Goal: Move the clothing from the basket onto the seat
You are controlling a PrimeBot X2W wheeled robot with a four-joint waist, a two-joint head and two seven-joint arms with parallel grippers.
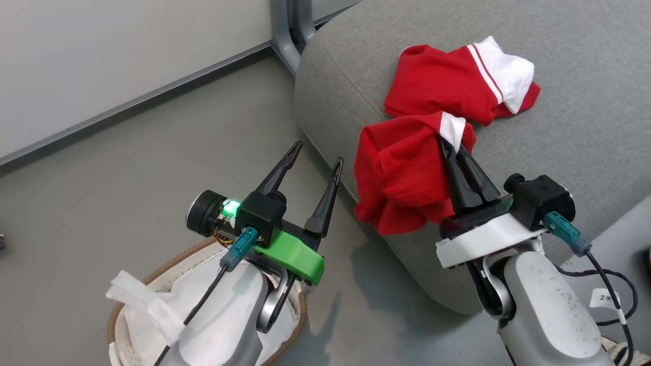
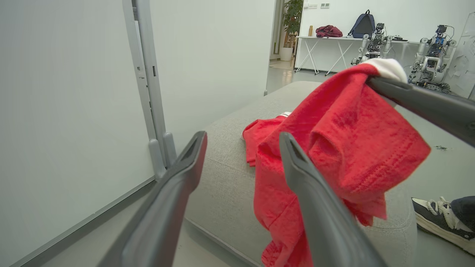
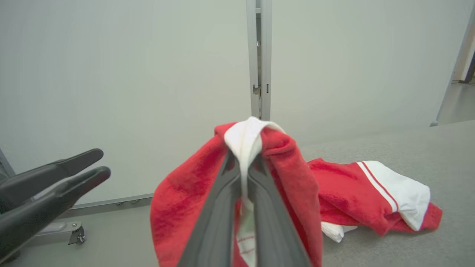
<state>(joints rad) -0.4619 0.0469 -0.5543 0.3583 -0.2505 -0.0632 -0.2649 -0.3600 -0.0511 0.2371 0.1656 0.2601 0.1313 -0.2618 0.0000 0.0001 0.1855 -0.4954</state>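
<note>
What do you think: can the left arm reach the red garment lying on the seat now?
Probably, though tightly: the open left claw points at the lying garment across bare seat, but the held garment in the right claw hangs close alongside.

Looks like a robot lab: other robots (image 2: 374, 42) at one o'clock beside a white bench (image 2: 343, 38) holding a backpack (image 2: 362, 25).

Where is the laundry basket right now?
In the head view the basket sits on the floor at the lower left, partly hidden under the left arm, away from the grey seat on the right.
</note>
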